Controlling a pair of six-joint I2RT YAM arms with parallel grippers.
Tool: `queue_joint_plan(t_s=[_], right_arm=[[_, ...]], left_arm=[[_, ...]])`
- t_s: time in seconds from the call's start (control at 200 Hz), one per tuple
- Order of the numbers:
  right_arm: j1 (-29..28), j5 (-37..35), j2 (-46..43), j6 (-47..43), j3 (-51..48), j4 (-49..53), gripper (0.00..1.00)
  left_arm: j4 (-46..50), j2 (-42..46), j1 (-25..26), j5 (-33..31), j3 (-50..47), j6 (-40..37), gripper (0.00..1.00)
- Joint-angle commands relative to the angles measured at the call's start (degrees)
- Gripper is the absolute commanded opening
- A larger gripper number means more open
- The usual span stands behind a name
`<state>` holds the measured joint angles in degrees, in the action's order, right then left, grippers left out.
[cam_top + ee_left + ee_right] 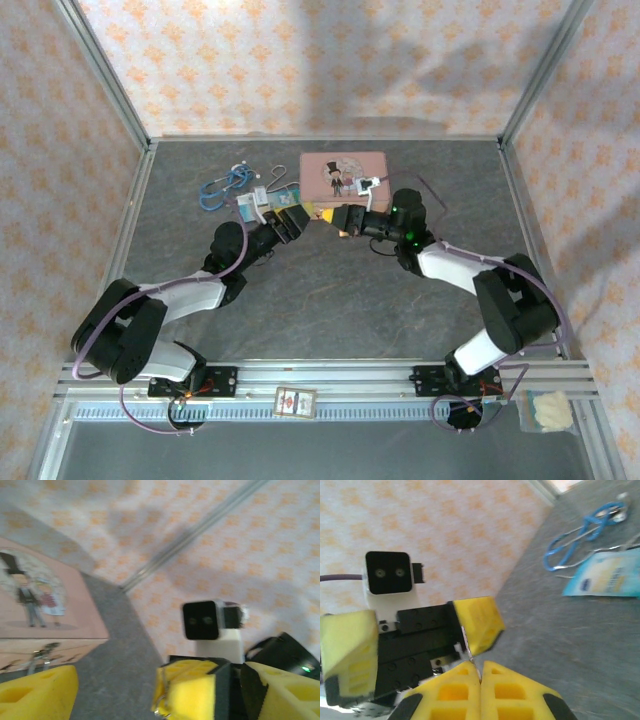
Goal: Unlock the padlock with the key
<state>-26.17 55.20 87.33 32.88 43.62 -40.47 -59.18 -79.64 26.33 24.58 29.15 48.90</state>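
**Yellow pads clamp the key, facing wide-open left jaws**

Right-jaw pads (445,695) sit lowest in the right wrist view, pressed together. A thin metal sliver, the key (469,647), is clamped in their seam and sticks out past the tips.

In the top view, from the left, the left arm (180,300) reaches over the grey worktop (330,310) toward the middle. A blue cord (222,186) lies at the far left, with a blue-white card (607,580) just beside it.

The left jaws stand wide apart and hold nothing, one finger (35,695) on each side of the gap. The tip of the right jaws sits inside that gap, close by one left finger. The key runs just beside that finger's inner face, and I cannot tell whether they touch. In the left wrist view a small metal loop shows at the lower edge of the right pads.

The pink tin (320,165) lies just behind the spot where the two sets of jaws meet. Against its near wall is a small, blurred brassy piece with a thin silver loop, which looks to be the padlock (42,654). It is apart from both sets of jaws.

The right arm (500,300) comes in from the right. A pale bag (550,410) rests at the near right corner.
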Motion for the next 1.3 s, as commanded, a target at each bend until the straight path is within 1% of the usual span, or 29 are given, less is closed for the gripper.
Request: queue_joint_plan(t_s=[0.0,0.06,0.135,0.215,0.28,0.42,0.485,0.626,0.766,0.916,1.111,1.296], right_arm=[[1.8,-6.5,-3.0,-10.6,1.0,13.7,0.0],[3.2,-8.8,-3.4,-12.4,0.9,17.9,0.0],[4.9,-13.9,-3.4,-14.8,1.3,24.1,0.0],[6.5,-19.3,-3.4,-16.7,2.0,29.9,0.0],[8.0,-21.3,-3.5,-17.3,1.9,32.4,0.0],[10.1,-22.7,-5.3,-17.1,-0.4,32.9,0.0],[10.4,-23.0,-6.5,-17.1,-1.5,32.8,0.0],[10.7,-23.2,-8.3,-17.2,-2.6,32.7,0.0],[10.7,-23.8,-9.9,-17.5,-3.2,32.7,0.0],[10.8,-23.6,-10.3,-17.8,-3.3,32.7,0.0],[10.8,-22.1,-9.5,-16.2,-4.1,31.1,0.0],[10.8,-21.4,-10.5,-14.8,-4.9,29.7,0.0]], left_arm=[[7.9,0.2,-0.4,-5.5,-0.6,-3.1,0.79],[8.3,-1.3,-0.2,-5.3,-0.8,-3.2,0.77],[9.4,-4.0,0.5,-5.0,0.1,-3.6,0.74],[12.3,-7.6,2.3,-5.3,3.0,-5.4,0.72],[15.6,-10.8,4.3,-6.0,6.5,-7.8,0.7],[22.3,-17.8,7.3,-8.3,13.9,-10.6,0.68],[23.2,-20.9,8.0,-9.7,16.4,-10.6,0.66],[24.9,-26.9,9.1,-13.0,21.5,-11.3,0.65],[27.8,-32.3,9.5,-14.6,25.4,-11.1,0.64],[27.7,-35.5,9.5,-12.8,27.4,-10.9,0.62],[25.8,-39.0,9.6,-10.5,29.4,-9.7,0.56],[25.8,-42.6,9.6,-9.4,32.5,-9.5,0.53]])
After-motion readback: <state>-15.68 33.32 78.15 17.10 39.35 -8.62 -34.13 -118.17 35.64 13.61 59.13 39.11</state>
